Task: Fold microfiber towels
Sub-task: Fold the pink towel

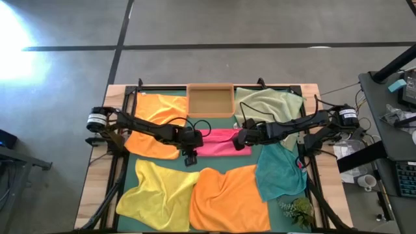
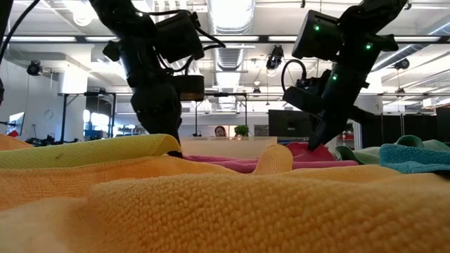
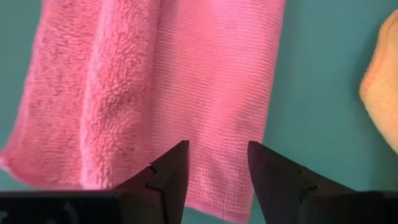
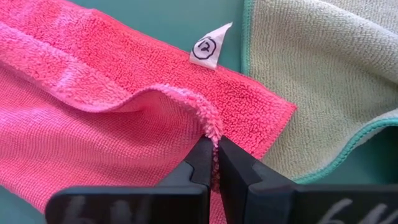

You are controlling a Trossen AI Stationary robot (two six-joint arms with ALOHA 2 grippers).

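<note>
At mid-counter, the right gripper (image 4: pixel 214 163) pinches the hot pink towel's (image 1: pixel 220 142) edge while the left gripper (image 3: pixel 217 177) hovers spread over its other end; next, I judge, the left must grasp too.

Both arms are stretched inward over the counter's middle; the left claw (image 3: pixel 217 177) is held open, the right claw (image 4: pixel 214 163) pinched closed.

Small wooden tray (image 1: pixel 210 101) sat at table's far edge, centred; dark green mat (image 1: pixel 130 168) covered most of the table top (image 1: pixel 97 175); leafy plant sprig (image 1: pixel 298 209) lay near the front right corner.
</note>
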